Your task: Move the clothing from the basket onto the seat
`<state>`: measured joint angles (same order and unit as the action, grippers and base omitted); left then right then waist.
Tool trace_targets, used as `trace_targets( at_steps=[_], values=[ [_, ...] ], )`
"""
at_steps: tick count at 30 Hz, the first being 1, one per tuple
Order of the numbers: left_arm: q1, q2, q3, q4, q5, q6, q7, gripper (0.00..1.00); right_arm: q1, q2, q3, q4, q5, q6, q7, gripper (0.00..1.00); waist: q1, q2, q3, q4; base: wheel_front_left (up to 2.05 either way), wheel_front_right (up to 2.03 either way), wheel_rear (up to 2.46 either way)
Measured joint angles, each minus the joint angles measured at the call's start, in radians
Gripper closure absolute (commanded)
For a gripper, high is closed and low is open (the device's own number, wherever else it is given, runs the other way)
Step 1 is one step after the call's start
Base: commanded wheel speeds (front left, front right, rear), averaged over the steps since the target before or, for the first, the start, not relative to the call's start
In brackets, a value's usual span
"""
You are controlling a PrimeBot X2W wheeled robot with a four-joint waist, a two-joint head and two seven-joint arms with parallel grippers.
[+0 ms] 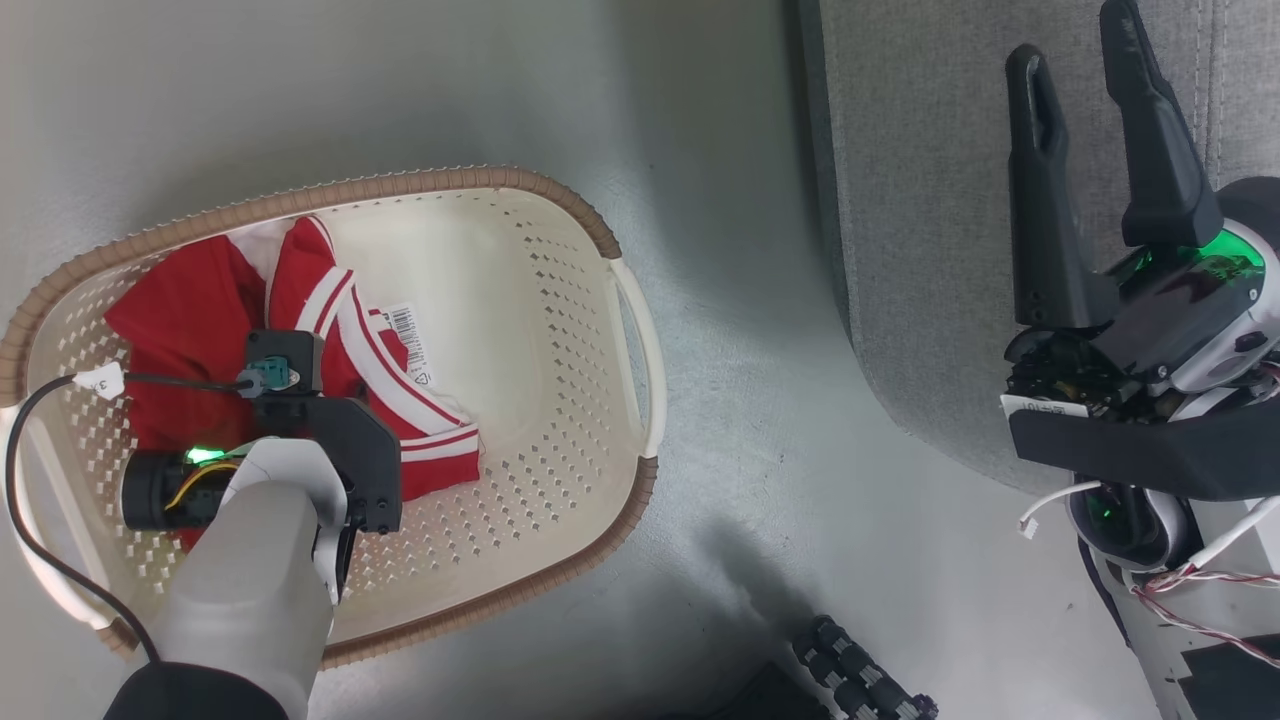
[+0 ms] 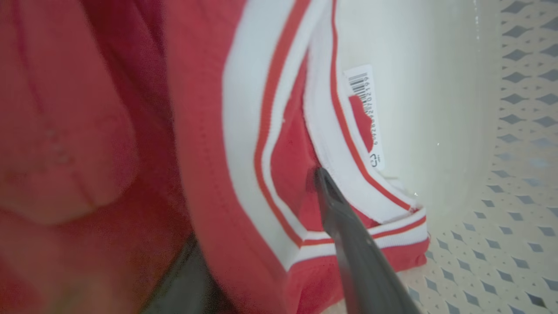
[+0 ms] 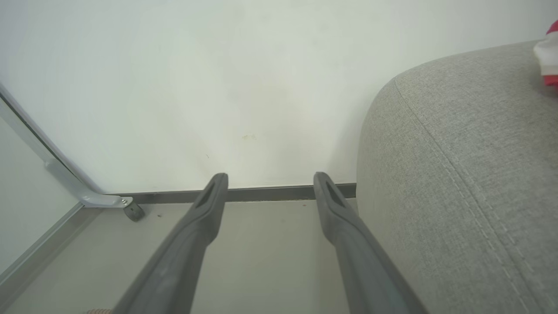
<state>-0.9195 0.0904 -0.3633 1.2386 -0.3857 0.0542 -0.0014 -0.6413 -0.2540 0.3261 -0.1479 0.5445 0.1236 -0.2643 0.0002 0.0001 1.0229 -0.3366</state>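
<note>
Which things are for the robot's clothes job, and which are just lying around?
For the job: red clothing in the basket; grey seat; a red-and-white piece already on the seat; left gripper, fingers either side of a cloth fold.

Just lying about: caster wheel and metal frame by the wall; black ridged part at the head view's bottom edge.

Steeply down from the head onto basket and seat, from the left wrist close against clothing in that basket, from the right wrist low, toward wall beside that seat.
</note>
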Motion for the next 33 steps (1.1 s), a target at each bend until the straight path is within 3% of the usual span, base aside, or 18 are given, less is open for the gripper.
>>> trace_targets(
  at_steps=[2,13,33],
  values=[
    [0.0,0.0,-0.001,0.003,0.0,0.0,0.0,1.0,0.0,0.0,-0.006,-0.007,-0.001,0.0,0.0,0.0,0.0,0.0,-0.002,-0.002,0.0,0.0,0.0],
    [-0.001,-0.007,-0.008,0.01,0.0,-0.012,-0.017,1.0,0.02,-0.002,-0.017,-0.006,-0.012,0.0,0.0,0.0,-0.0001,0.0,-0.029,0.003,0.0,0.0,0.0],
    [0.048,-0.038,-0.073,-0.013,0.007,-0.141,-0.161,1.0,0.025,-0.016,-0.02,0.119,-0.011,0.0,0.0,0.0,-0.0002,0.0,-0.195,0.036,0.0,0.0,0.0]
  ],
)
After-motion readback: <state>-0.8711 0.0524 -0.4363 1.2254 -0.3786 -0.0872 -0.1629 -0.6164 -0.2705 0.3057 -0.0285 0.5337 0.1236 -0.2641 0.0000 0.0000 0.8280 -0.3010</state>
